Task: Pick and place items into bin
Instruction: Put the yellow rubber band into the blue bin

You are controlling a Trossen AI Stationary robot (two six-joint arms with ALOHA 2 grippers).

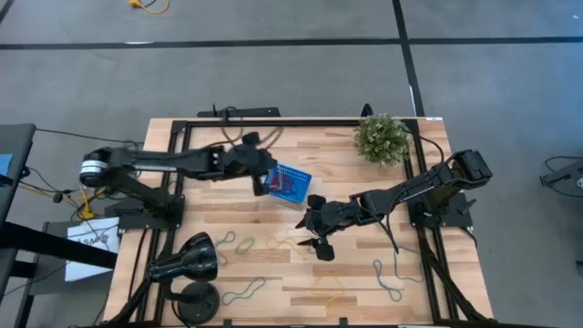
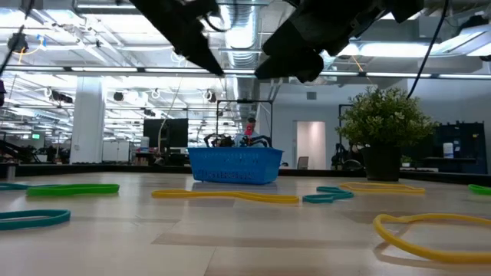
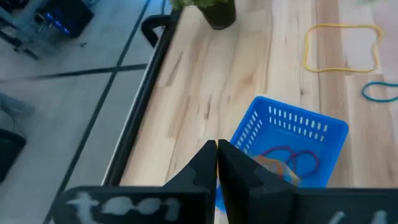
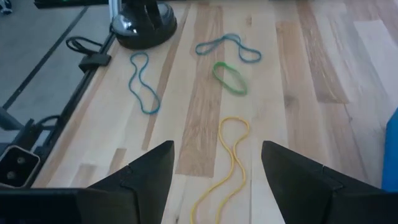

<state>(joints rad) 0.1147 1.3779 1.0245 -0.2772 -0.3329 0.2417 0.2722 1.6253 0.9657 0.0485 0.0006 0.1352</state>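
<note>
Yellow and floppy, the loop (image 4: 229, 158) lay flat on the wooden surface (image 4: 298, 74) beneath the released right claw (image 4: 217, 171), best pinched mid-strand, while the clenched left claw (image 3: 216, 163) hovered beside the blue bin (image 3: 292, 140).

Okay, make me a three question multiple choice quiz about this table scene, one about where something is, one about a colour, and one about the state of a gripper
1. Where is the potted plant?
A. at a table corner on the right arm's side
B. inside the bin
C. beside the black lamp

2. What colour is the band lying between the right gripper's fingers in the right wrist view?
A. red
B. yellow
C. brown

3. How is the left gripper?
A. wide open
B. shut, empty
C. shut on a green band

Answers: 1 A, the high view shows it at that corner. 2 B, the yellow band lies on the wood there. 3 B, its fingers meet, empty, beside the blue bin.
</note>
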